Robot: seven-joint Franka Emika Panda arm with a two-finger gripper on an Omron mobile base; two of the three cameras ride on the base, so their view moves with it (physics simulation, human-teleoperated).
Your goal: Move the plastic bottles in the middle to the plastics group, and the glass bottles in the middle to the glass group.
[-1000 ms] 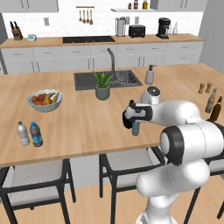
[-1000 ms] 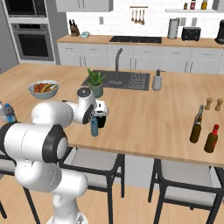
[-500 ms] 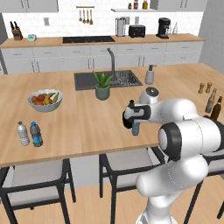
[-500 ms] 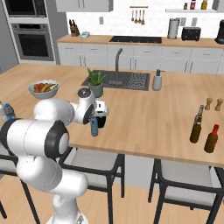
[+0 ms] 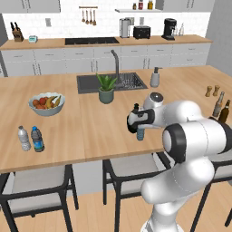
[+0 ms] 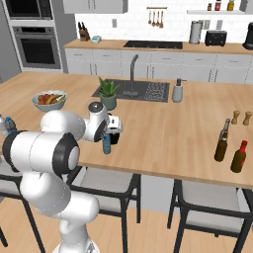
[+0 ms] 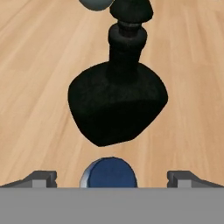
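Two fingertips (image 7: 43,178) stood spread wide, the water bottle's blue cap (image 7: 108,173) between them, nothing pinched. Gripper (image 6: 109,129) hung over the water bottle (image 6: 106,144) mid-counter (image 6: 163,133), near the front edge. Black flask (image 7: 118,100) sat just beyond the cap, upright. Plastics pair (image 5: 30,138) stood close together at the counter's left end. Brown bottle (image 6: 222,141) stood at the right end beside a red-capped bottle (image 6: 239,156). Plant (image 5: 106,88) stood by the sink (image 5: 111,82).
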